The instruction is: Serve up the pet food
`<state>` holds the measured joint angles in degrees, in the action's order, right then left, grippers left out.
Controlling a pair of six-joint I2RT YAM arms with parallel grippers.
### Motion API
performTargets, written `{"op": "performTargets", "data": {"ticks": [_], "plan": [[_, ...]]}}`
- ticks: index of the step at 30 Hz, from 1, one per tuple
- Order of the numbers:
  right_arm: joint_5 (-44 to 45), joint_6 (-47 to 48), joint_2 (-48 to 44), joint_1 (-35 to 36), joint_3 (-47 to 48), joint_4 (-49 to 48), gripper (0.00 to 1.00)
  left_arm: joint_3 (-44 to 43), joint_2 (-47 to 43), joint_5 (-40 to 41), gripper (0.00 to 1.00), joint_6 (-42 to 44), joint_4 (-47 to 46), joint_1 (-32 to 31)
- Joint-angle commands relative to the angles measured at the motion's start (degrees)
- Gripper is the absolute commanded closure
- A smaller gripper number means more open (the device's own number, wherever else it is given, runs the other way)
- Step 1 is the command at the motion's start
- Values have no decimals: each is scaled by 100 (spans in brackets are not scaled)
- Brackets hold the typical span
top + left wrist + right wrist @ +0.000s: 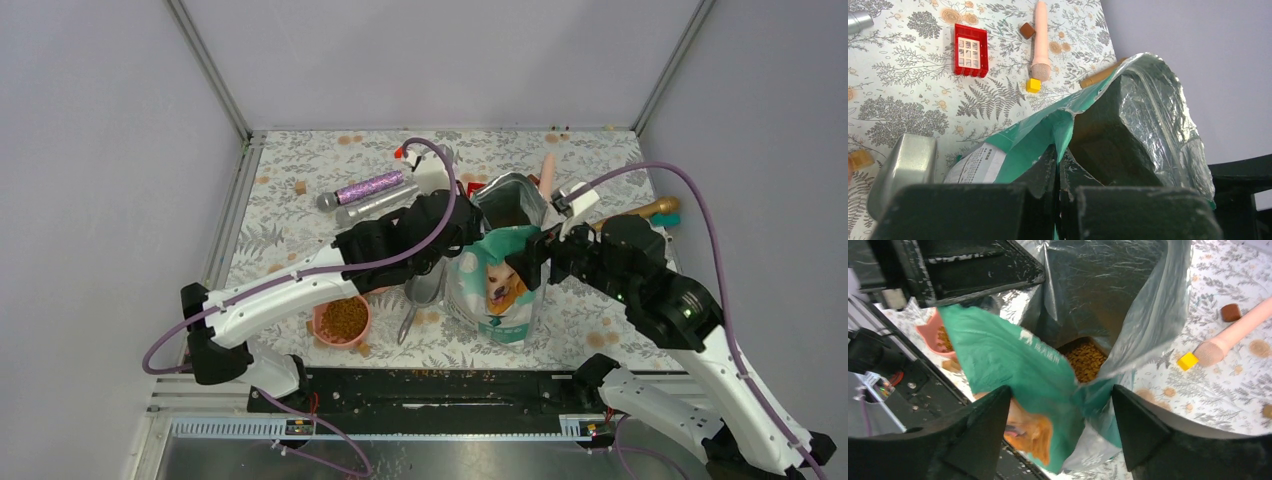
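Right pincer (1060, 395): jaws wide apart, gripping nothing. The folded teal rim of the pouch (1013, 360) sits in the gap between them, not visibly clamped. Left pincer (1058, 170): closed on the pouch's left rim, teal film nipped between its fingers. The pouch stands upright mid-tabletop (300, 160) between the two arms, long axis vertical, mouth open upward. Pet food (1087, 360) lies ahead of and below the right pincer, deep inside the foil. More fills the pink bowl (318, 322), near-left. Metal scoop (425, 290) lies just left of the pouch, toward the bowl. Judgement: bowl and scoop are nearer the left arm, but only the right pincer is free.
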<state>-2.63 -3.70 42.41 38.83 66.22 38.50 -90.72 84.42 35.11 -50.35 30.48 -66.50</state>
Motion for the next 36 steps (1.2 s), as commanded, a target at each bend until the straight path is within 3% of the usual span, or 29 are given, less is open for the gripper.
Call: {"op": "performTargets", "data": {"ticks": [1, 3, 5, 9, 12, 15, 20, 27, 31, 36], "plan": [[-115, 118, 334, 18, 230, -363, 32, 57, -415, 122, 100, 105, -521, 93], [-158, 69, 343, 19, 249, -402, 54, 99, -541, 187, 89, 224, -460, 98], [-68, 29, 246, 14, 209, -402, 69, 224, -746, 176, 71, 516, -499, 128], [231, -12, -126, 19, 18, -400, 77, 819, -1481, -258, 23, 825, -551, 465], [468, -53, -315, 18, -82, -401, 82, 1498, -2111, -1052, 8, 1245, -913, 1048], [492, -147, -348, 14, -124, -399, 90, 2079, -2493, -2880, 3, 2383, -1462, 1750], [601, -247, -322, 18, -132, -391, 93, 2646, -2497, -5065, 2, 3887, -2152, 2163], [1625, -572, -688, 16, -146, -278, 94, 1821, -1262, -6589, 2, 4600, -2048, 2271], [1625, -623, -878, 13, -222, -286, 94, 1420, -710, -6858, 1, 4824, -2072, 2326], [1460, -670, -878, 11, -224, -279, 95, 979, -183, -7782, 3, 4975, -2160, 2454]]}}
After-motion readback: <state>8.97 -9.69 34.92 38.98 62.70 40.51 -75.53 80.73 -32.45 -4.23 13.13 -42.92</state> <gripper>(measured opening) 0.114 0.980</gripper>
